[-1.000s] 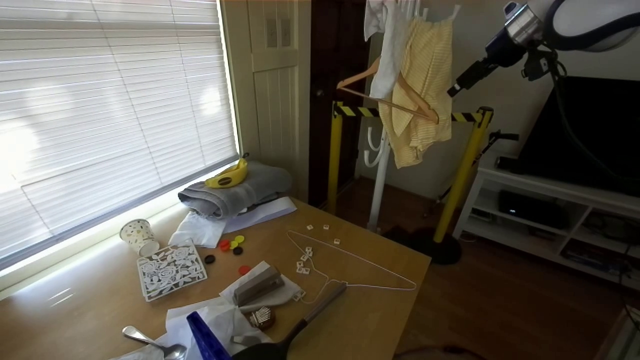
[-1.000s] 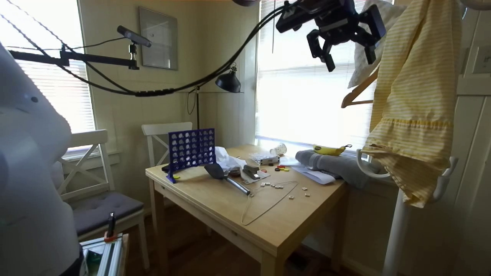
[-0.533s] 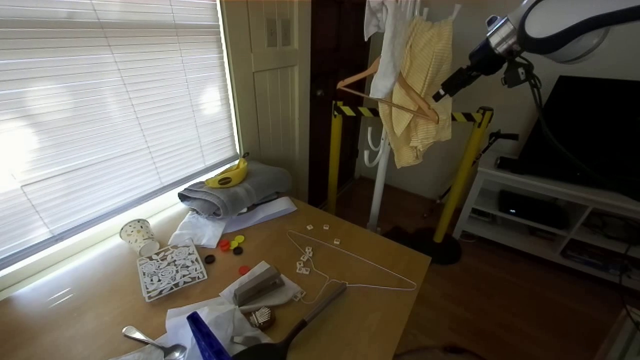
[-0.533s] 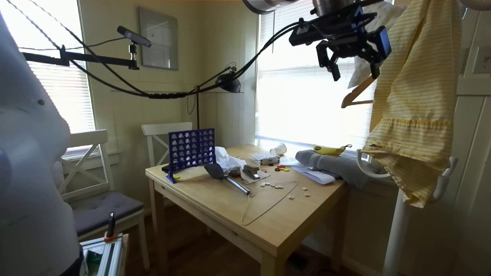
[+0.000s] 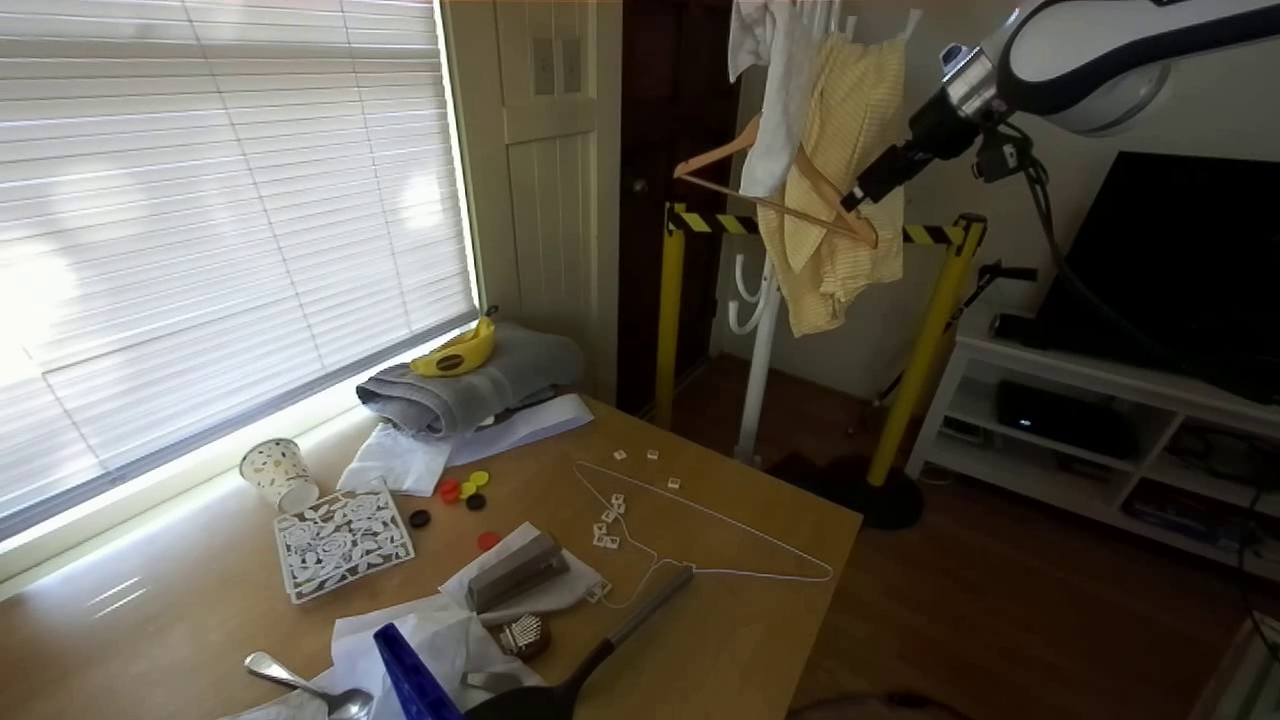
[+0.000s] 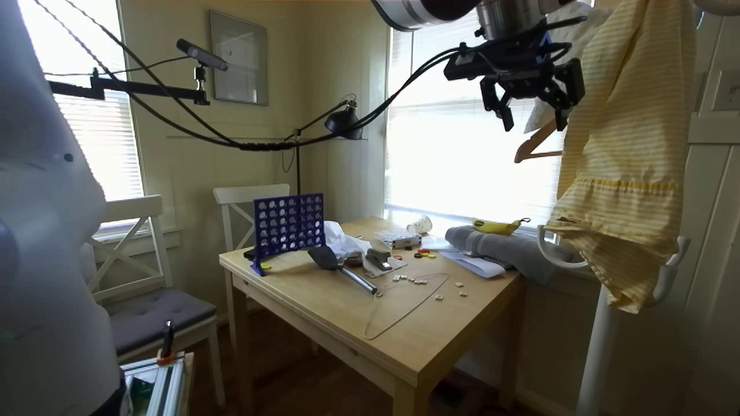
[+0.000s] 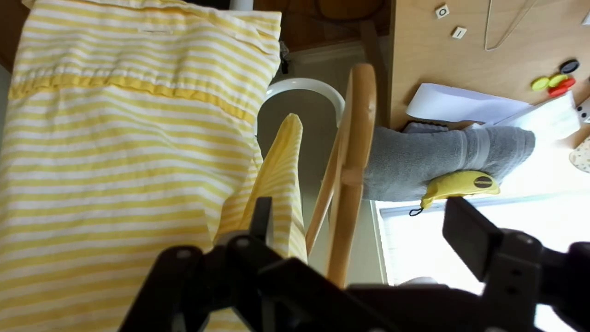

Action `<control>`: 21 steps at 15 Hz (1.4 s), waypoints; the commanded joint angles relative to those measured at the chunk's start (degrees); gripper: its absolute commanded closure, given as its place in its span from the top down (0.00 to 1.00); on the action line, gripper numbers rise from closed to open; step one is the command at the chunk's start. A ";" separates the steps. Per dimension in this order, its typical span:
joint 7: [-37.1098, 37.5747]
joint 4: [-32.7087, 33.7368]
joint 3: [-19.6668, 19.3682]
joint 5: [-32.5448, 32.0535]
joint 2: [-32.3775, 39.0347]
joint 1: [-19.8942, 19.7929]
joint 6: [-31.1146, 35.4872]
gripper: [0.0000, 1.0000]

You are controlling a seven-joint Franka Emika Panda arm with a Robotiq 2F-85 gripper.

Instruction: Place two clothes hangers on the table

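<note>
The tool (image 6: 535, 123) is released, with its jaws standing wide apart. In the wrist view, the end of a wooden hanger (image 7: 359, 133) is seen between them; whether they touch it, one cannot tell. This hanger hangs high, close beside the yellow striped garment (image 7: 115, 184). A thin wire hanger (image 5: 760, 574) lies flat on the table (image 5: 730, 640), near small letter tiles (image 5: 612, 542) and the handle end of a dark spatula (image 6: 325, 258).
</note>
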 commanded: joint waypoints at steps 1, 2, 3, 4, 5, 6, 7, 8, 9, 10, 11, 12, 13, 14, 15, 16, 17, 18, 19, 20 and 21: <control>0.63 2.43 1.05 -0.15 2.12 -0.79 -0.21 0.64; 0.73 2.56 1.19 -0.30 2.32 -0.86 -0.21 0.55; 0.86 2.63 1.31 -0.40 2.49 -0.90 -0.16 0.48; 0.97 2.74 1.39 -0.49 2.61 -0.95 -0.16 0.42; 1.18 2.80 1.51 -0.74 2.74 -1.02 -0.08 0.34; 1.41 2.82 1.60 -1.02 2.84 -1.10 0.02 0.27; 1.71 2.81 1.69 -1.37 2.90 -1.19 0.12 0.19; 2.48 2.71 1.79 -1.98 2.92 -1.37 0.33 0.13; 2.95 2.67 1.83 -2.21 2.91 -1.49 0.40 0.05; 3.35 2.66 1.86 -2.55 2.86 -1.64 0.36 0.01; 3.89 2.58 1.88 -2.99 2.79 -1.83 0.34 0.00; 4.67 2.50 1.94 -3.88 2.54 -2.02 0.09 0.02; 5.73 2.37 2.04 -5.21 2.38 -2.22 0.04 0.04; 7.61 1.88 2.27 -7.84 1.77 -2.52 0.39 0.04; 9.77 1.46 2.48 -10.52 0.94 -2.78 0.55 0.04; 11.83 1.44 2.69 -13.09 0.37 -3.01 0.62 0.04; 13.43 1.39 2.88 -15.05 -0.53 -3.09 0.55 0.04; 14.82 1.61 3.07 -16.95 -1.21 -3.22 0.10 0.04; 16.16 1.66 3.36 -18.78 -1.90 -3.38 -0.06 0.04; 16.92 1.70 3.60 -19.94 -2.59 -3.45 -0.34 0.04; 17.74 1.91 3.87 -21.14 -3.05 -3.57 -0.63 0.04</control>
